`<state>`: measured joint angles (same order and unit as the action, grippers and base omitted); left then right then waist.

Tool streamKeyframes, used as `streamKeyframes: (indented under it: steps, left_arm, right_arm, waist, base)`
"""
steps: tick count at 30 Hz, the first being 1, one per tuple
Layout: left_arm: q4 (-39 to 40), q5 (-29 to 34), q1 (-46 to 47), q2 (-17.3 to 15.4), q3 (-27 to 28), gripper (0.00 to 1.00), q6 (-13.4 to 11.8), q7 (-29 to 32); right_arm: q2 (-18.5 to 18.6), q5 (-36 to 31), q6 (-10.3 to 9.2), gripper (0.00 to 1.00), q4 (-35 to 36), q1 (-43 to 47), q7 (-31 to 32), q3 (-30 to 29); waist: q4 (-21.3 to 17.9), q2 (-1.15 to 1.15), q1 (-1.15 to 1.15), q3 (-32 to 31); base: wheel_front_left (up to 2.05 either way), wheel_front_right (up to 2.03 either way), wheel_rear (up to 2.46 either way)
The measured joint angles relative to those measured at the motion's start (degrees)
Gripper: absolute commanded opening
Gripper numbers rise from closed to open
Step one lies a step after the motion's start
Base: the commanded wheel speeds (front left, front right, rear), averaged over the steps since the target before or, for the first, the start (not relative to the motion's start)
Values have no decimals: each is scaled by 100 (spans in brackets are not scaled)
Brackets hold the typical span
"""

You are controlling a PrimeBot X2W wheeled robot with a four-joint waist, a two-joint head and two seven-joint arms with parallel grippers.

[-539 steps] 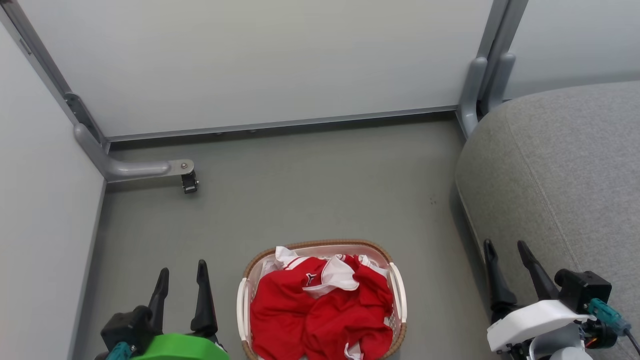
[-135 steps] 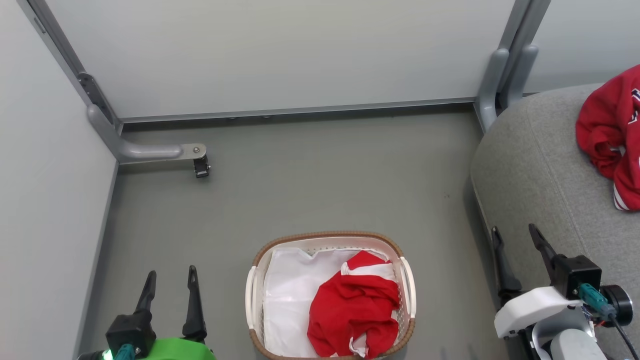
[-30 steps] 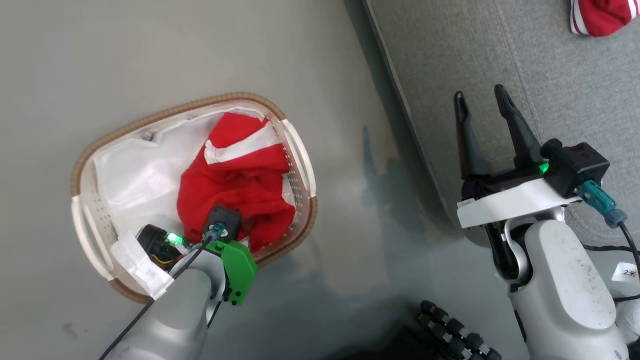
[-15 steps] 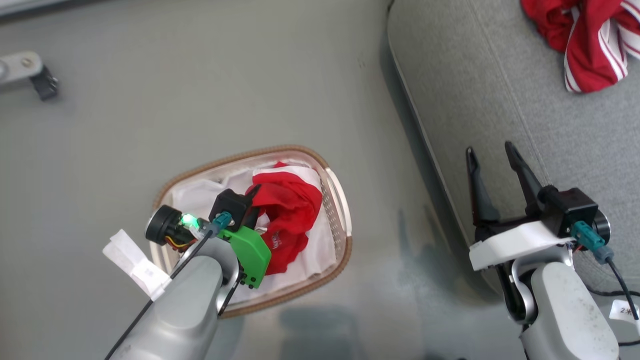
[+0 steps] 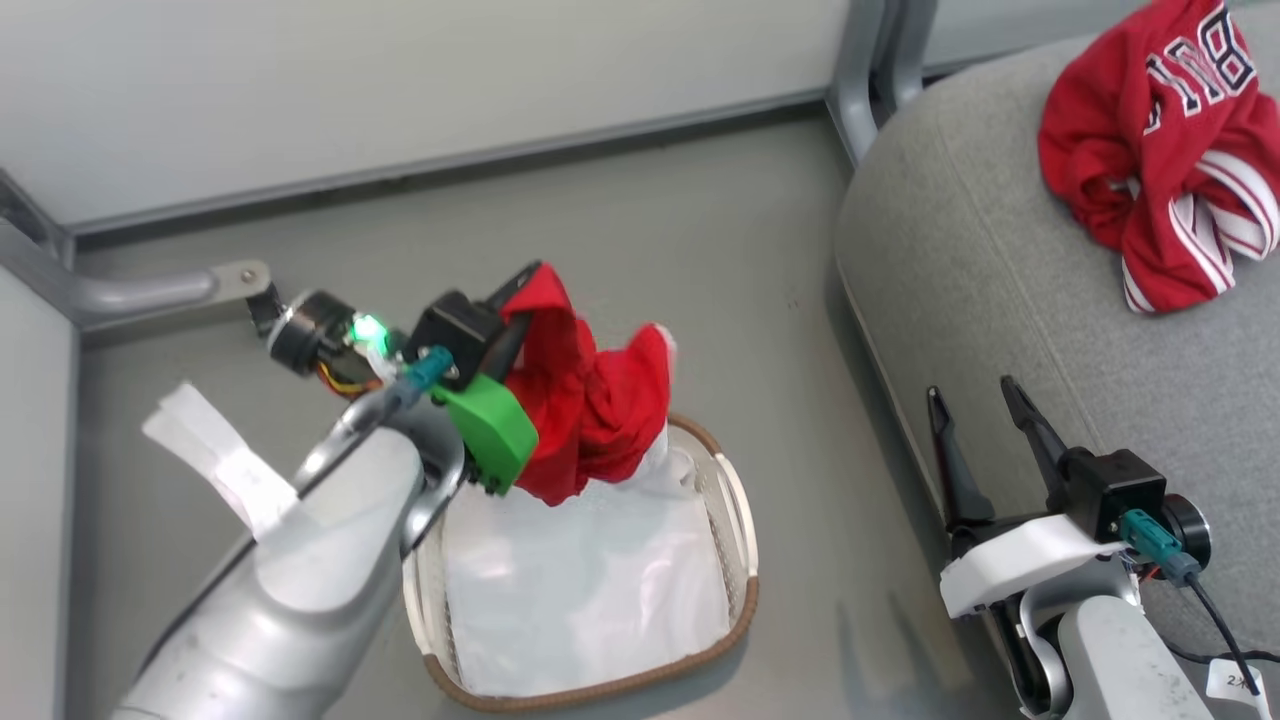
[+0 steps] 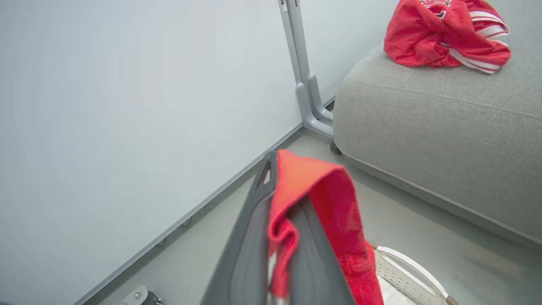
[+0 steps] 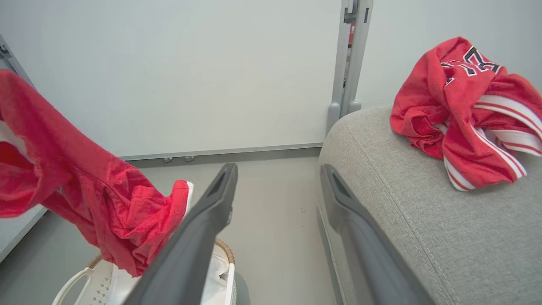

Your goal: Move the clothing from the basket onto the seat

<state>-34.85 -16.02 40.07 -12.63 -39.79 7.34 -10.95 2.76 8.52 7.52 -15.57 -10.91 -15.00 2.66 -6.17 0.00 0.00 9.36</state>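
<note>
Head view: my left pincer, pinching the last jersey, has lifted it from the basket; seat next.

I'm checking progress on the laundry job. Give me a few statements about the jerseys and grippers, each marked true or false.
1. The left gripper is shut on a red jersey that hangs above the basket. True.
2. The right gripper holds a jersey. False: it is open and empty, at the sofa's edge.
3. A second jersey lies crumpled on the sofa. True.
4. A red jersey lies flat on the basket's bottom. False: a white sheet lies there.
</note>
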Motion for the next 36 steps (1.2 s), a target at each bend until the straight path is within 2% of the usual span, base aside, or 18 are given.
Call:
streamKeyframes:
  steps: [7, 13, 23, 31, 36]
  left_arm:
    - [937, -237, 545, -467, -87, 0, 4, 542]
    - [1425, -356, 808, -561, -19, 0, 4, 790]
    - [1766, -403, 974, -511, -33, 0, -37, 915]
    - [1870, -410, 994, -380, -169, 0, -77, 1057]
    - [1985, -442, 1067, -245, -314, 0, -76, 1144]
  right_arm:
    - [1, -56, 0, 100, -31, -4, 0, 196]
    - [1, -47, 0, 100, -85, -138, 0, 645]
    - [1, 23, 0, 100, -344, -604, 0, 1619]
    - [-1, 363, 1, 100, -614, -905, -1, 2608]
    - [-1, 313, 0, 100, -1028, -1243, -1, 2743]
  waist:
    - [152, 0, 0, -489]
    - [231, 0, 0, -666]
    - [286, 0, 0, -816]
    - [355, 0, 0, -859]
    - [399, 0, 0, -862]
  base:
    - [0, 0, 0]
    - [0, 0, 0]
    - [0, 0, 0]
    - [0, 0, 0]
    - [0, 0, 0]
